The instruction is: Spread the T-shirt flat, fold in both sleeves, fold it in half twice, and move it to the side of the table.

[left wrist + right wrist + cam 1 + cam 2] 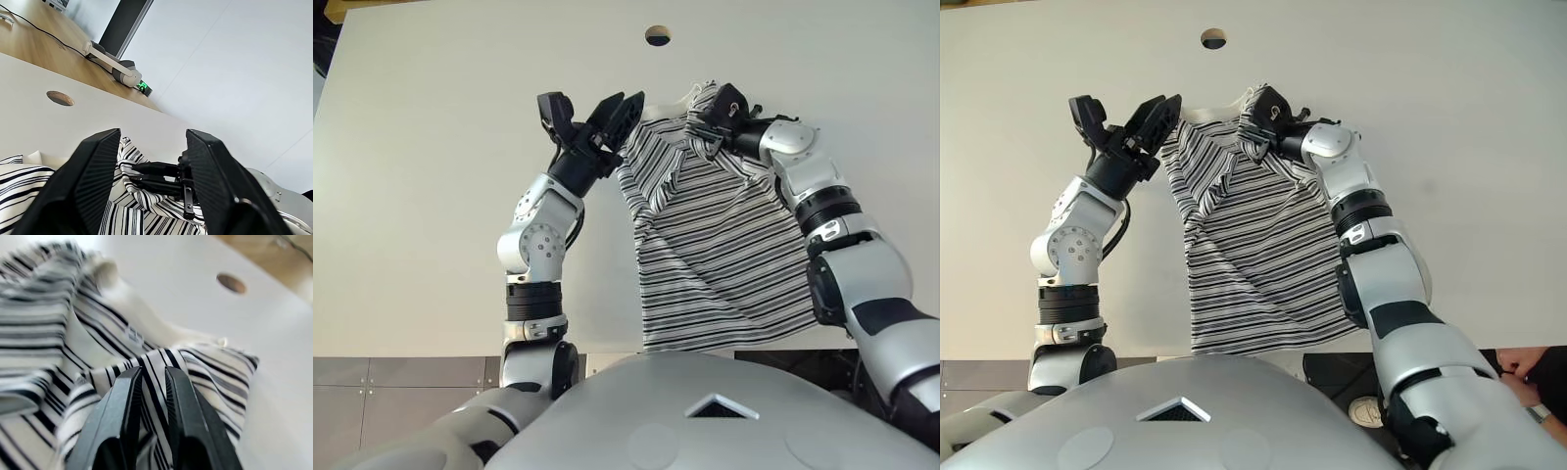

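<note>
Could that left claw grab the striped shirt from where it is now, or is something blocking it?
Probably yes: the open left gripper sits right at the T-shirt edge, with nothing between them.

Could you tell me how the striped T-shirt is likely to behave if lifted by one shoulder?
Probably floppy: the T-shirt lies creased on the table, bunched near its collar. Likely light, since the right gripper gathers it with one small pinch. Lifted there, the rest would probably sag.
</note>
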`<move>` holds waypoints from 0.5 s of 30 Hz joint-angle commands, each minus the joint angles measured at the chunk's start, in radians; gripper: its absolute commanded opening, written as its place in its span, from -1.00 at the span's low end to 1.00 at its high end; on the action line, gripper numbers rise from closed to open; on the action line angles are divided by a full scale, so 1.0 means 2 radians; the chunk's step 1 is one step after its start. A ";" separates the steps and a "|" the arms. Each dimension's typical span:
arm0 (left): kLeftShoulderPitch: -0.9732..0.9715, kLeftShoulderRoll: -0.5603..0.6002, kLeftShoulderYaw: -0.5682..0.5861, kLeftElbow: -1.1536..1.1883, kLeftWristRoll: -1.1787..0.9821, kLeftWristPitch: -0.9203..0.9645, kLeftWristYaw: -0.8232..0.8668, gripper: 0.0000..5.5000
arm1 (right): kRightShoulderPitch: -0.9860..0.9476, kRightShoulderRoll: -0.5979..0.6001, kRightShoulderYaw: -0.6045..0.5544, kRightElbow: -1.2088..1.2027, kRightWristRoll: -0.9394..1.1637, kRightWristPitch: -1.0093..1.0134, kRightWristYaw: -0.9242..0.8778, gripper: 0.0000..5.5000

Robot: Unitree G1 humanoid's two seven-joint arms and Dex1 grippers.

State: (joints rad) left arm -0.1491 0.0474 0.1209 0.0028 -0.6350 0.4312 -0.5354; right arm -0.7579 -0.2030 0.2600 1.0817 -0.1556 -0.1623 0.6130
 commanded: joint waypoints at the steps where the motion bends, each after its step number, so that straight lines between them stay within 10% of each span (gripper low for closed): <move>1: -0.005 0.000 -0.001 0.004 0.000 0.003 0.004 -0.08 | -0.033 -0.001 0.012 0.063 -0.033 0.006 -0.019 -0.69; 10: -0.004 0.006 0.001 0.008 0.008 -0.004 0.003 -0.08 | -0.073 -0.037 -0.043 0.125 -0.021 0.021 -0.094 -0.69; 15: 0.012 0.033 -0.035 0.004 0.093 -0.081 -0.001 -0.08 | -0.096 -0.023 -0.146 0.046 0.100 -0.181 0.002 -0.69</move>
State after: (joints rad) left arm -0.1463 0.0775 0.0970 0.0163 -0.5587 0.3656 -0.5409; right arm -0.8966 -0.2515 0.0448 1.2582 -0.0539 -0.4035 0.5431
